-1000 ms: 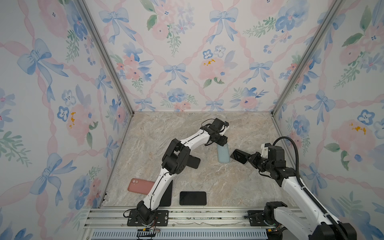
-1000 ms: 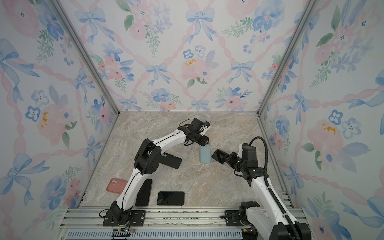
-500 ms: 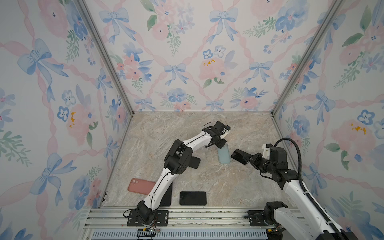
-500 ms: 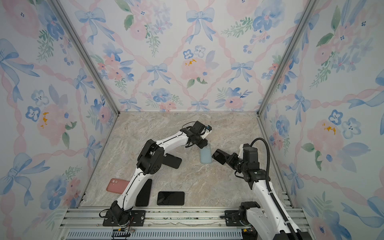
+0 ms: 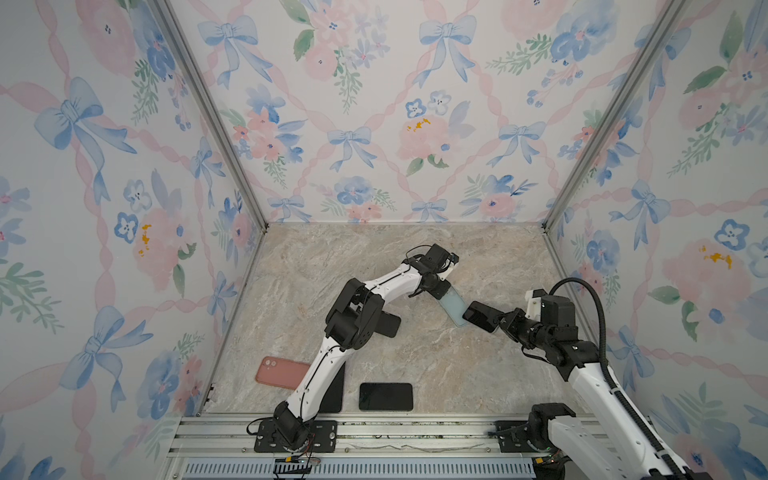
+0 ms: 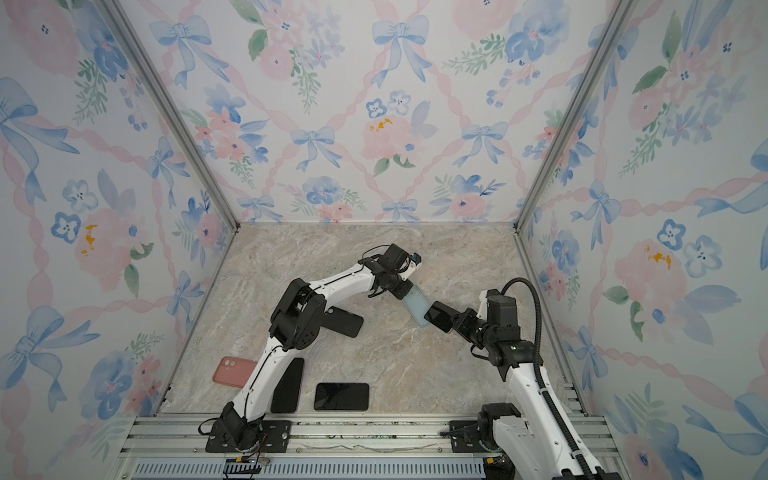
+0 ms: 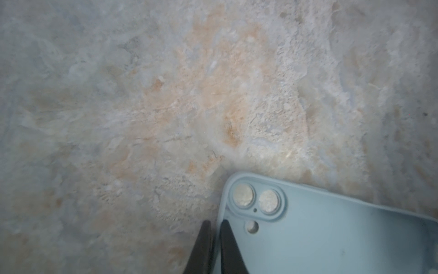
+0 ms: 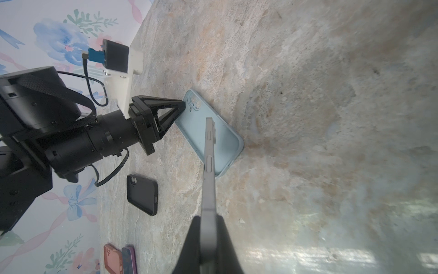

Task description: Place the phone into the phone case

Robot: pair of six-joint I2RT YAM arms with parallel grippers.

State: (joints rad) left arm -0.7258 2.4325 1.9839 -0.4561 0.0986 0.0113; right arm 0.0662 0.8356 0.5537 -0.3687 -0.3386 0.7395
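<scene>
A light blue phone case point(image 5: 454, 308) point(image 6: 417, 305) lies open side up on the marble floor, right of centre. My left gripper point(image 5: 441, 291) point(image 7: 215, 223) is shut on the rim of the case point(image 7: 331, 232) beside the camera cut-outs. My right gripper point(image 5: 496, 322) point(image 8: 209, 219) is shut on a dark phone point(image 5: 480, 316) point(image 8: 209, 166), which it holds by one end. The phone's free end hangs over the near end of the case point(image 8: 227, 142). In the right wrist view the left gripper point(image 8: 181, 105) pinches the case's far corner.
A black case point(image 5: 384, 324) point(image 8: 142, 194) lies under the left arm's elbow. A pink case point(image 5: 280, 372), a dark phone partly under the left arm point(image 5: 334, 390) and a black phone point(image 5: 385, 397) lie near the front rail. Patterned walls enclose three sides.
The left gripper has shut on the blue case's rim, and the case has turned from upright to slanted. The right gripper has barely moved; the case's end has swung under the phone.
</scene>
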